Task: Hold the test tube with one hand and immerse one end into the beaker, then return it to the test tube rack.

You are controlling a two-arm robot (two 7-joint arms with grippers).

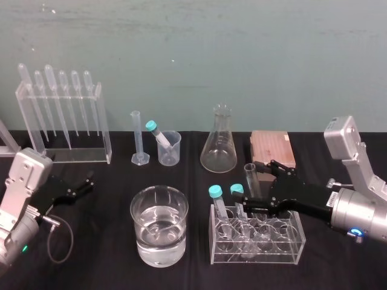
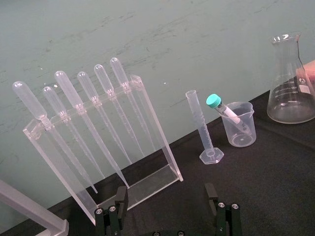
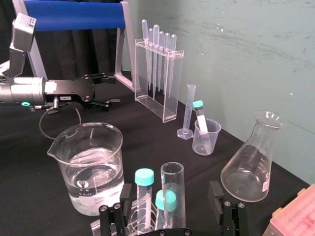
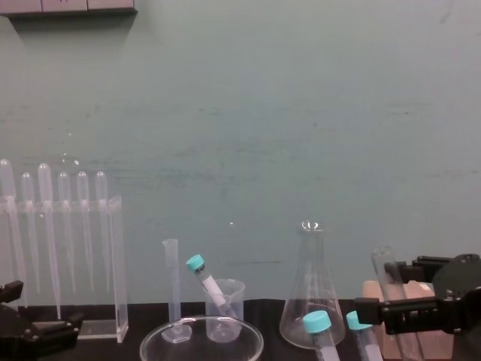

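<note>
Fingers (image 3: 215,195) of the right gripper (image 1: 259,181) stand spread on either side of the test tube (image 1: 250,176), with a gap between each finger and the glass in the right wrist view. The left gripper (image 1: 84,181) sits low at the robot's left, fingers wide apart and holding nothing, well apart from the beaker (image 1: 159,241).

Everything sits on a black worktop (image 1: 97,260). A clear pipette stand (image 1: 60,130) at the back left holds 6 pipettes. The test tube rack (image 1: 284,241) stands front right. The test tube is upright in it, with 2 teal-capped tubes (image 1: 216,199) at the rack's left end. The beaker, partly filled with clear liquid, stands just left of the rack. A conical flask (image 1: 219,148) is behind the rack. A small cup (image 1: 169,151) to the flask's left has another capped tube leaning in it.
</note>
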